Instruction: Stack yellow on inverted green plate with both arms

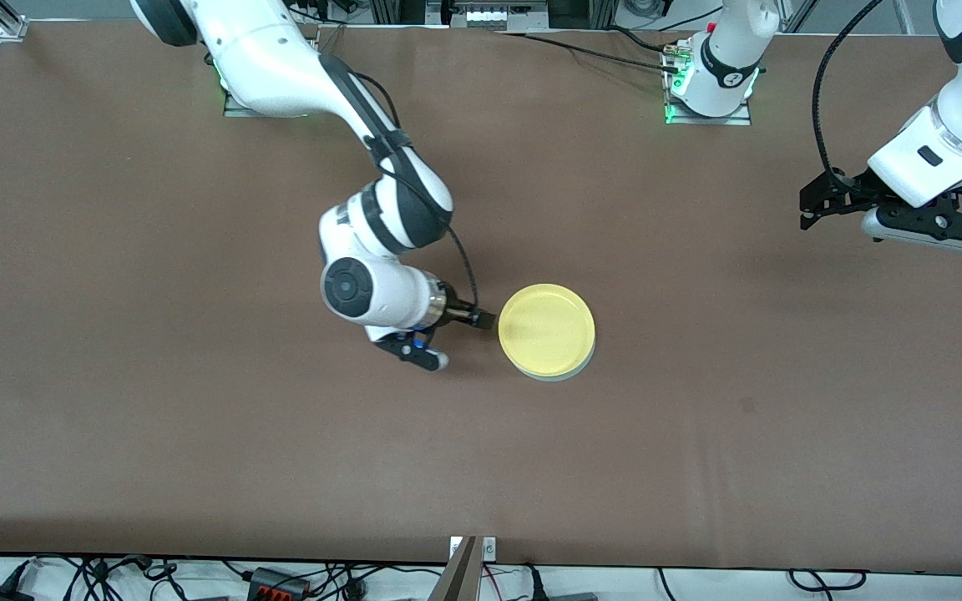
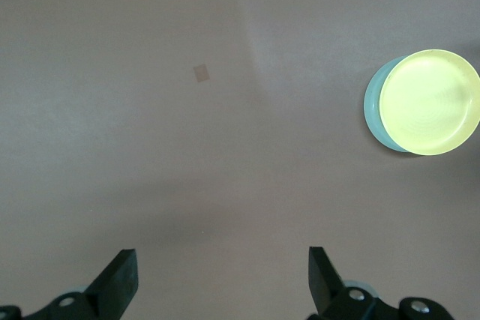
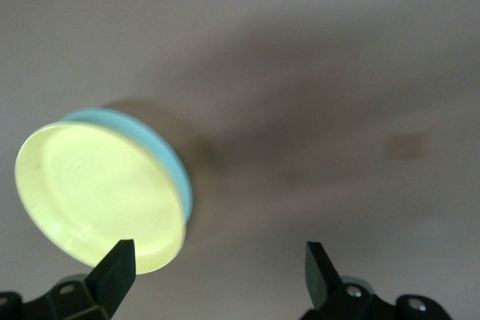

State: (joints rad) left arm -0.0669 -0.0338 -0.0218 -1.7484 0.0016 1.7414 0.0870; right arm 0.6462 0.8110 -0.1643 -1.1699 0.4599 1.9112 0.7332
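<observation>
The yellow plate (image 1: 546, 328) lies on the green plate (image 1: 563, 375) in the middle of the brown table; only a thin mint rim of the green plate shows under it. My right gripper (image 1: 485, 320) is open and empty, low beside the stack at the side toward the right arm's end. In the right wrist view the yellow plate (image 3: 97, 192) and green rim (image 3: 150, 129) lie just past one finger of the right gripper (image 3: 217, 256). My left gripper (image 1: 811, 209) is open and empty, up over the table's left-arm end. The left wrist view shows the left gripper (image 2: 223, 260) with the yellow plate (image 2: 429, 101) and green rim (image 2: 373, 106) farther off.
The two arm bases (image 1: 708, 92) stand along the table's edge farthest from the front camera. A small dull patch (image 2: 201, 73) marks the tabletop, also in the right wrist view (image 3: 405, 145). Cables run past the table's near edge (image 1: 281, 580).
</observation>
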